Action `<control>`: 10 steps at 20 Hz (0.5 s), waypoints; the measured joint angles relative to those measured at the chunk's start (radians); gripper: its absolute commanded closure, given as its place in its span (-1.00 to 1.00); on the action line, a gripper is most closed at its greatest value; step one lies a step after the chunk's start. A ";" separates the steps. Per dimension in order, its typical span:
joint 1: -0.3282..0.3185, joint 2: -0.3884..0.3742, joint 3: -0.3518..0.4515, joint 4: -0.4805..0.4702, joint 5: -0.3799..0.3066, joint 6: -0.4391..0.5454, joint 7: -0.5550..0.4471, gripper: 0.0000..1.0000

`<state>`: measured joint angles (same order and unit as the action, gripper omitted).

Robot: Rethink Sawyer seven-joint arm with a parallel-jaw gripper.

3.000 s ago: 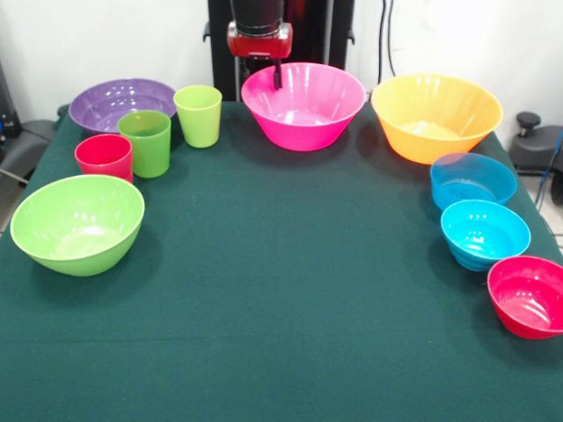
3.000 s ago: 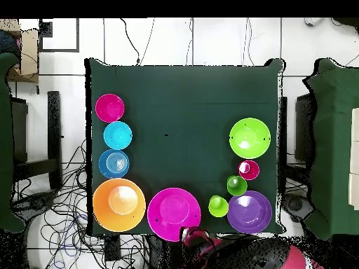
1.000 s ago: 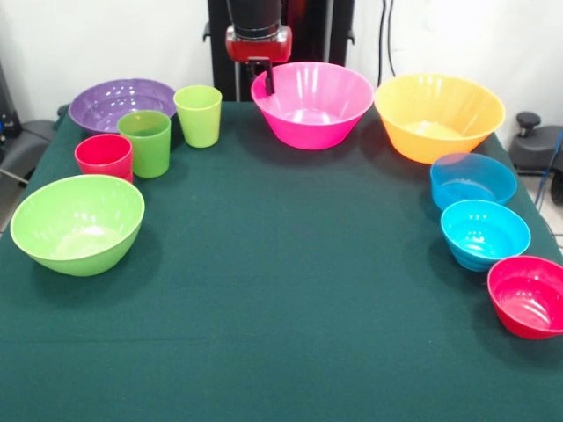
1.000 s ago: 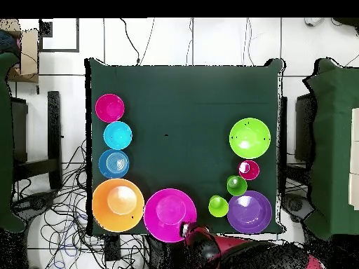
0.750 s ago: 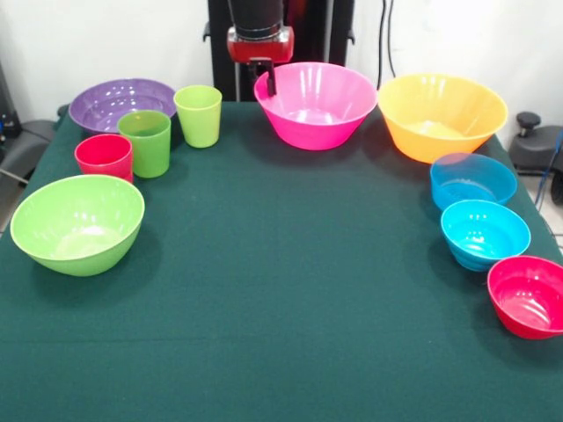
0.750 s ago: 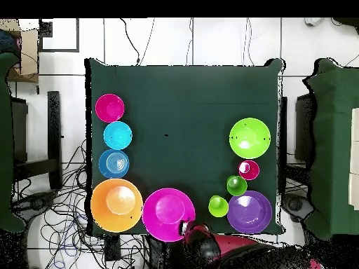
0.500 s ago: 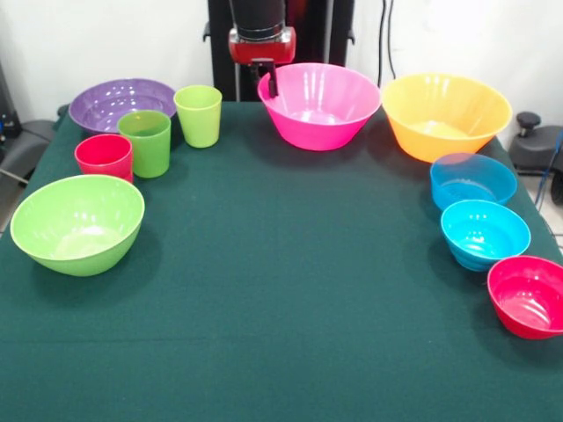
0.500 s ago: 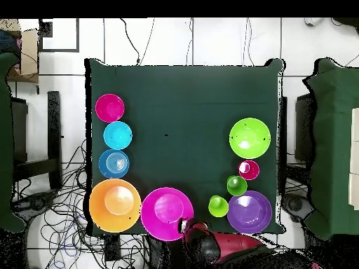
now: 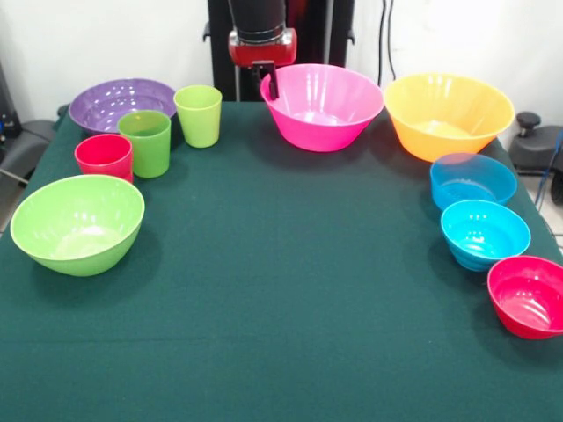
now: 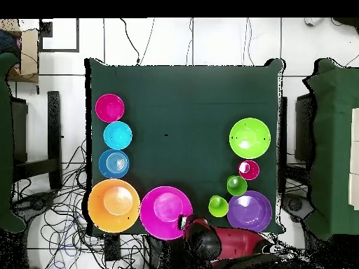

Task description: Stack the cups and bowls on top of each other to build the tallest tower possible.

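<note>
My gripper (image 9: 271, 83) is at the table's far edge, shut on the far-left rim of the large pink bowl (image 9: 321, 105); one finger shows inside the rim. In the overhead view the gripper (image 10: 184, 224) sits at the pink bowl's (image 10: 165, 212) edge. The orange bowl (image 9: 449, 114) touches the pink one on its right. The purple bowl (image 9: 119, 101), lime-green bowl (image 9: 77, 220), red cup (image 9: 104, 156), green cup (image 9: 145, 142) and lime cup (image 9: 198, 114) stand on the left. The blue bowl (image 9: 473, 180), turquoise bowl (image 9: 485, 233) and small red bowl (image 9: 528, 296) line the right edge.
The dark green cloth-covered table (image 9: 281, 290) holds everything. The orange bowl (image 10: 113, 204) overhangs the table's corner in the overhead view. Cables lie on the floor around the table.
My gripper has dragged the pink bowl sideways, to the right in the front view. The pink bowl has pushed the orange bowl the same way. Nothing else moved.
</note>
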<state>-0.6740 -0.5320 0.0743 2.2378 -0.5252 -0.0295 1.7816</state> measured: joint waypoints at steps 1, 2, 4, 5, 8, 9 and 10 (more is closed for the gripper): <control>-0.003 0.000 0.006 -0.004 0.000 0.005 0.000 1.00; -0.005 0.000 0.010 -0.007 0.000 0.009 0.000 1.00; -0.010 0.000 0.021 -0.015 0.000 0.016 0.000 1.00; -0.012 0.000 0.028 -0.021 0.000 0.023 0.000 1.00; -0.016 0.001 0.043 -0.033 -0.001 0.041 0.000 1.00; -0.017 0.001 0.049 -0.039 -0.001 0.050 0.000 1.00; -0.018 0.001 0.053 -0.043 0.000 0.055 0.000 1.00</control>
<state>-0.6919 -0.5315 0.1275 2.1951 -0.5257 0.0260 1.7816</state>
